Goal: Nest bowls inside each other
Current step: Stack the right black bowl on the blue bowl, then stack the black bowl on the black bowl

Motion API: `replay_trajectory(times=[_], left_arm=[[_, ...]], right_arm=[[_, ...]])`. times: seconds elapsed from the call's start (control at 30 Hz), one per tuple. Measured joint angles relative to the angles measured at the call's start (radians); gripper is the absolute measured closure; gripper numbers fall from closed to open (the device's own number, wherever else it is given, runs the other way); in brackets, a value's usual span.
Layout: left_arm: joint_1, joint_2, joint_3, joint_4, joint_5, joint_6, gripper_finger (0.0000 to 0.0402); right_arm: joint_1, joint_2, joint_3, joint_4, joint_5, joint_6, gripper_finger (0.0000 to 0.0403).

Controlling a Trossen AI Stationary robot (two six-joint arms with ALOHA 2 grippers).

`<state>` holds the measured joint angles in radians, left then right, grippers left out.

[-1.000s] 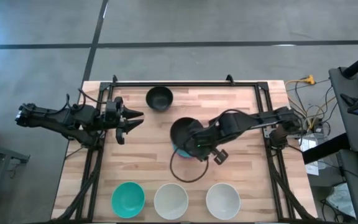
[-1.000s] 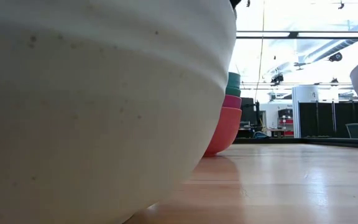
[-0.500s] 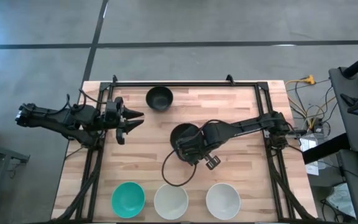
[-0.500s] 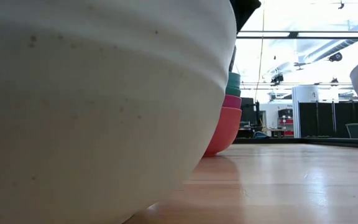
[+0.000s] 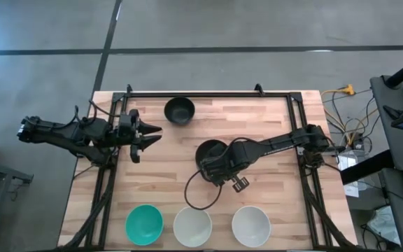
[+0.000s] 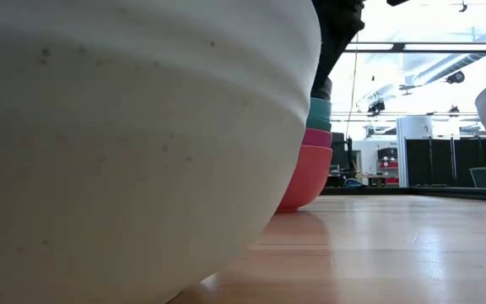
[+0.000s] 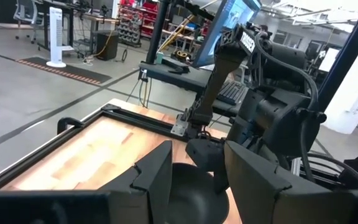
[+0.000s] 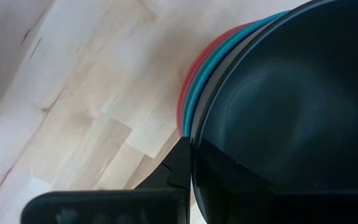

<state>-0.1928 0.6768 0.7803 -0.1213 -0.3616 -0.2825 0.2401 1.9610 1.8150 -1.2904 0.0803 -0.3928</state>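
Here, just right of centre in the overhead frame, the right gripper [image 5: 221, 170] is clamped on the rim of a black bowl [image 5: 210, 153] sitting on top of a nested stack [image 6: 315, 143] showing teal, magenta and red layers. At the middle left, the left gripper [image 5: 152, 134] hovers with fingers apart, empty. Another black bowl [image 5: 179, 110] sits upper centre; a teal bowl [image 5: 144, 224] and two white bowls [image 5: 192, 227] line the bottom edge of the wooden table [image 5: 271, 119].

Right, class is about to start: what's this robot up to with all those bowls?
It is nesting bowls. The right end effector, shut on a black bowl, holds it atop the stack mid-table. The left end effector waits open at the left edge. Another black bowl, a teal one and two white ones sit loose.
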Motion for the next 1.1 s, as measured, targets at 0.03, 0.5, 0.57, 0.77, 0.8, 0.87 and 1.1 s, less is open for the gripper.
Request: replay_trajectory(times=[0.03, 0.5, 0.57, 0.77, 0.8, 0.87, 1.1], left_arm=[[0.0, -0.001, 0.0, -0.001, 0.002, 0.0, 0.0269], [0.001, -0.004, 0.0, -0.001, 0.009, 0.0, 0.0269], [0.001, -0.004, 0.0, 0.0, 0.01, 0.0, 0.0269], [0.001, -0.003, 0.0, 0.0, 0.01, 0.0, 0.0269], [0.001, -0.003, 0.0, 0.0, 0.01, 0.0, 0.0269], [0.001, -0.004, 0.0, 0.0, 0.01, 0.0, 0.0269], [0.001, -0.004, 0.001, 0.0, 0.01, -0.001, 0.0269]], right_arm=[[0.0, 0.0, -0.001, 0.001, 0.0, -0.001, 0.0391], [-0.001, -0.002, -0.036, 0.027, 0.003, -0.005, 0.039], [-0.001, -0.002, -0.037, 0.026, 0.003, -0.003, 0.0389], [-0.001, -0.002, -0.039, 0.019, -0.001, 0.0, 0.0368], [-0.001, -0.002, -0.039, 0.019, -0.002, 0.0, 0.0363], [-0.003, -0.002, -0.039, 0.019, -0.002, 0.001, 0.0352], [-0.003, -0.005, -0.009, 0.007, -0.001, 0.001, 0.0322]])
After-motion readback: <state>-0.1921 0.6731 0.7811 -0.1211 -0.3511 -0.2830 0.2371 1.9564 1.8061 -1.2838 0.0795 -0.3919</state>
